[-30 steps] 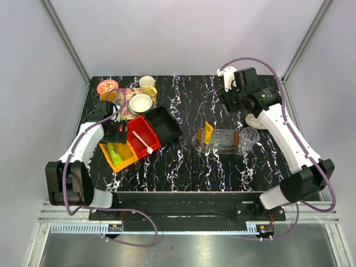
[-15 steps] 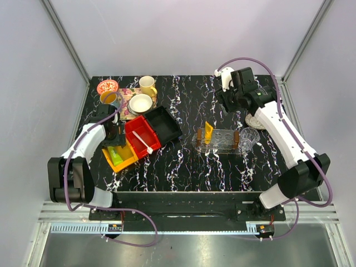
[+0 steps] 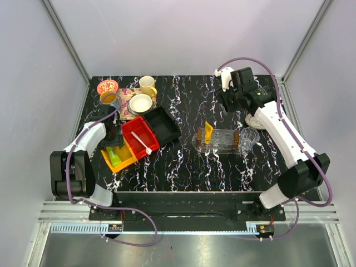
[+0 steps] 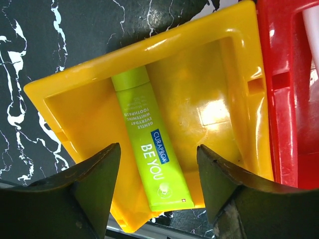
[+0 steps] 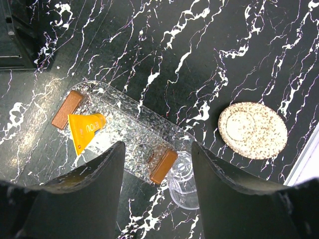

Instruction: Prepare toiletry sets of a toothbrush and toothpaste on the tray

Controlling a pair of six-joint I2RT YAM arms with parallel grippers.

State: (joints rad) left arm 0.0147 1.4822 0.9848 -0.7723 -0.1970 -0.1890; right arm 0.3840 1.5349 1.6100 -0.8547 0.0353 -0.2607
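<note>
Barely begun: the orange tube [image 5: 83, 130] is at the tray [image 5: 130, 110] mid-frame, the toothbrush [image 3: 142, 142] lies in the red bin [image 3: 133, 129] at left, the left gripper [image 4: 158, 165] gapes astride the green tube [image 4: 149, 144], not touching it, and the right gripper [image 5: 157, 164] hangs open, empty.

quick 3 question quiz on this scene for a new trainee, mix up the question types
1. True or false: the lime green toothpaste lies in the yellow bin.
2. The toothbrush lies in which bin? A black, B red, C yellow.
3. Which gripper straddles the lime green toothpaste, jaws open and not gripping it?
Key: 1 true; 2 B, the red bin; 3 the left gripper.
</note>
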